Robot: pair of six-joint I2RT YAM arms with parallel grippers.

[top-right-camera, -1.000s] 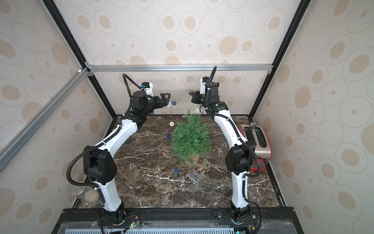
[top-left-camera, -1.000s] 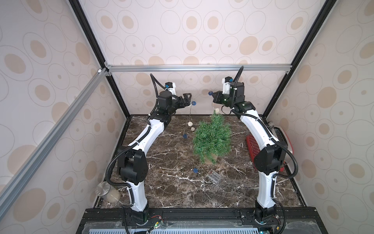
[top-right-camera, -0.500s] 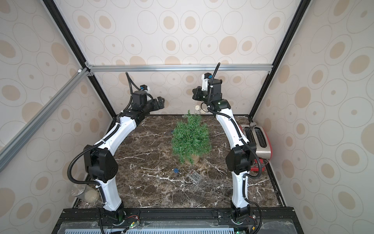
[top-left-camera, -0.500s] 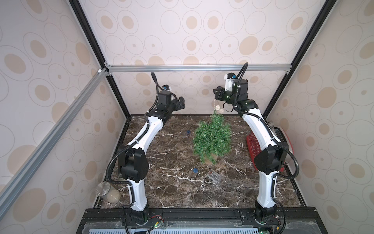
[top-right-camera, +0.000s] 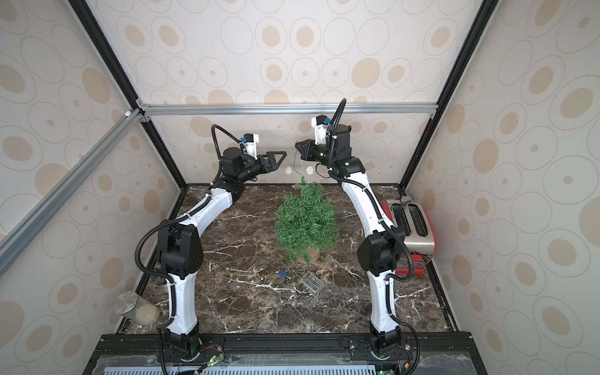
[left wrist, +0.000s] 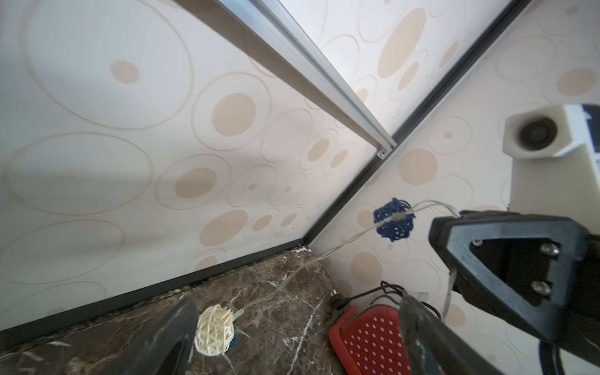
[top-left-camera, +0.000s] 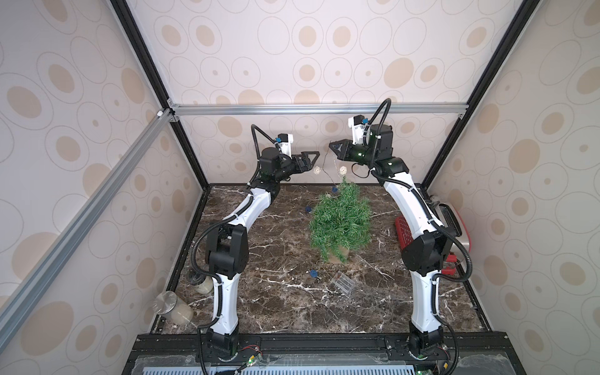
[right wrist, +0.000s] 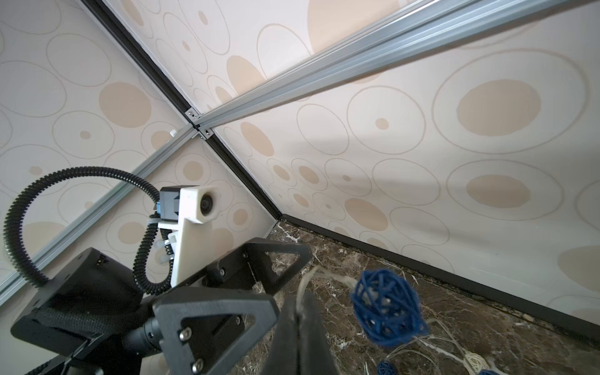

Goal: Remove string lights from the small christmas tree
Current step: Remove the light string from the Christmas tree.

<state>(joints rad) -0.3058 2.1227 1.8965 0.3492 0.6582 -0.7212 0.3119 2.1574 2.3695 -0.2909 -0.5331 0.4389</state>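
The small christmas tree (top-left-camera: 341, 220) (top-right-camera: 305, 220) stands green in its tan pot mid-table. My right gripper (top-left-camera: 332, 147) (top-right-camera: 297, 146) (right wrist: 300, 305) is high above the treetop, shut on the thin wire of the string lights (right wrist: 386, 311). Two cream balls (top-left-camera: 317, 170) (top-left-camera: 343, 169) dangle from it, and the wire runs down to the treetop. My left gripper (top-left-camera: 313, 156) (top-right-camera: 281, 155) (left wrist: 297, 337) faces it, open, a cream ball (left wrist: 214, 329) hanging beside one finger. A blue ball (top-left-camera: 313, 273) and the clear battery box (top-left-camera: 342, 281) lie in front of the tree.
A red and silver toaster (top-right-camera: 412, 227) stands at the right wall behind the right arm. A jar (top-left-camera: 172, 308) lies at the front left corner. The back wall and a metal crossbar (top-left-camera: 318, 108) are close behind both grippers.
My left gripper, drawn back half a second ago, has reached out again toward the right gripper. The right gripper has risen, lifting the wire and two cream balls above the treetop.
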